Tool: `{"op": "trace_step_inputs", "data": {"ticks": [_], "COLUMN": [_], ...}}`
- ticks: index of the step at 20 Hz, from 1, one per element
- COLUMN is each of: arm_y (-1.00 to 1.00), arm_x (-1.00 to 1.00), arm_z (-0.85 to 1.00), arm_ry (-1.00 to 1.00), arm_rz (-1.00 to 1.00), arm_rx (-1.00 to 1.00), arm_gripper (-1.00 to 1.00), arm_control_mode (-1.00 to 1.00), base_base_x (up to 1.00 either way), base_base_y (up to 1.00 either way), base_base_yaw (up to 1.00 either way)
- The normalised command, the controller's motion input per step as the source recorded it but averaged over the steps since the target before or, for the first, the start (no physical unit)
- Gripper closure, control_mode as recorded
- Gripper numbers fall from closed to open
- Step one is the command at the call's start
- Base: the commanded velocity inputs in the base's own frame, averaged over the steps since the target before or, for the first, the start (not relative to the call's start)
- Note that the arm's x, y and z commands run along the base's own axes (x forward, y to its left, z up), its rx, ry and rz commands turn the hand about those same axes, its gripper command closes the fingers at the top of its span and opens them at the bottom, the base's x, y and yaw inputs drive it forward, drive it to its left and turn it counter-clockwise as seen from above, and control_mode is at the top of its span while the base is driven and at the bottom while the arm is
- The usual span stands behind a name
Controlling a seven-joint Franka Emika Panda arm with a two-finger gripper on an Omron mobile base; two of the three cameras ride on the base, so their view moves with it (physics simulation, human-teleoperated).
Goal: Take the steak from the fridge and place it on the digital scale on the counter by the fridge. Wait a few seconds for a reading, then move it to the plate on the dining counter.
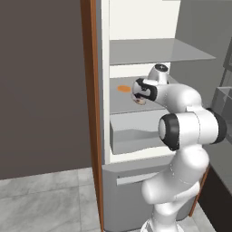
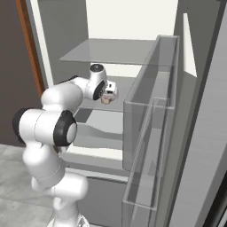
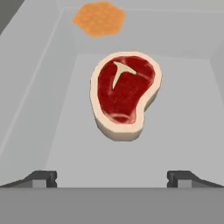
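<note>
1. The white Franka arm w/ dark joints is reaching into the tall grey fridge [image 1: 136,190], the one w/ white inner walls and grey shelves, door hanging open. The two-finger gripper [image 3: 112,178] is sitting at the middle shelf [image 1: 121,100].
2. The small raw steak [image 3: 124,94], red w/ a pale tan rim and a whitish T-shaped bone mark, is lying flat on that grey shelf, right in front of the gripper. Base views are catching just a bit of it poking out below the hand [image 2: 106,100].
3. Fingers [image 3: 41,178] are standing wide apart, one tip at each lower corner of the hand view, nothing btwn them. Steak is sitting ahead of the tips, not touching either.
4. A flat orange hexagon-ish blob [image 3: 99,19] is lying further back on the same shelf, behind the steak, a clear gap btwn the two. Left base view is showing it left of the hand [image 1: 123,89].
5. The clear door bin [image 2: 148,133] on the open door is standing just right of the arm; reddish-brown wood panel [image 1: 92,113] is running down the fridge's left side.
6. Another grey shelf [image 1: 154,50] is hanging above the hand, grey drawer [image 1: 133,136] below.
</note>
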Motion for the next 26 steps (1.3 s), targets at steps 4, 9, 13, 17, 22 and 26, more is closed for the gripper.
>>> {"op": "trace_step_inputs", "data": {"ticks": [4, 9, 13, 17, 22, 26], "arm_y": [0.0, 0.0, 0.0, 0.0, 0.0, 0.0], "arm_x": [0.45, 0.51, 0.34, 0.1, 0.0, 0.0], "arm_z": [-0.22, -0.13, -0.05, 0.0, -0.17, -0.37], "arm_ry": [0.0, 0.0, 0.0, 0.0, 0.0, 0.0], "arm_rz": [0.0, 0.0, 0.0, 0.0, 0.0, 0.0], "arm_rx": [0.0, 0.0, 0.0, 0.0, 0.0, 0.0], "arm_gripper": [-1.0, -1.0, -1.0, -1.0, -1.0, -1.0], "arm_control_mode": [-1.0, -1.0, -1.0, -1.0, -1.0, -1.0], "base_base_x": [0.0, 0.0, 0.0, 0.0, 0.0, 0.0], "base_base_y": [0.0, 0.0, 0.0, 0.0, 0.0, 0.0], "base_base_yaw": [0.0, 0.0, 0.0, 0.0, 0.0, 0.0]}}
